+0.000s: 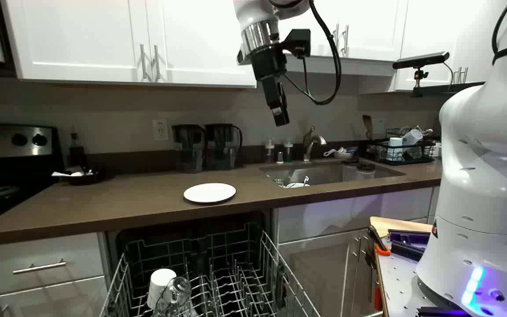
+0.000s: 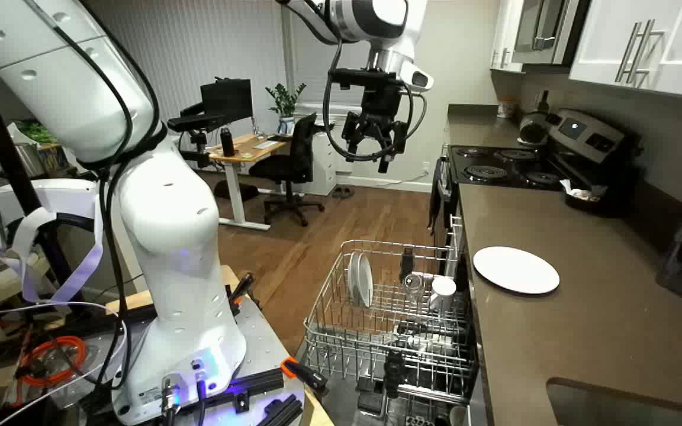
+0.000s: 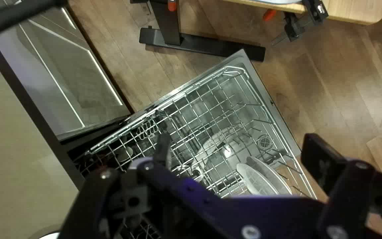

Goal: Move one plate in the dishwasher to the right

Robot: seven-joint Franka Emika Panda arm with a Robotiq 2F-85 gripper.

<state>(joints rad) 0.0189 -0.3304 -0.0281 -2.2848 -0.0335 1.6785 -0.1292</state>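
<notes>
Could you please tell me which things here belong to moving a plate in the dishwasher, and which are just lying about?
For the job:
hand
dishwasher
two plates standing in it

Just lying about:
counter plate, probably
cup, also in the dishwasher
glass, likewise
jugs
chair

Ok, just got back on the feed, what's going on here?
The robot isn't handling anything: its gripper is open and empty, raised clear of the pulled-out dishwasher rack. Two plates stand on edge there, along with a glass and a white cup. Another white plate lies on the counter. These views don't settle whether the move to the right is done.
</notes>
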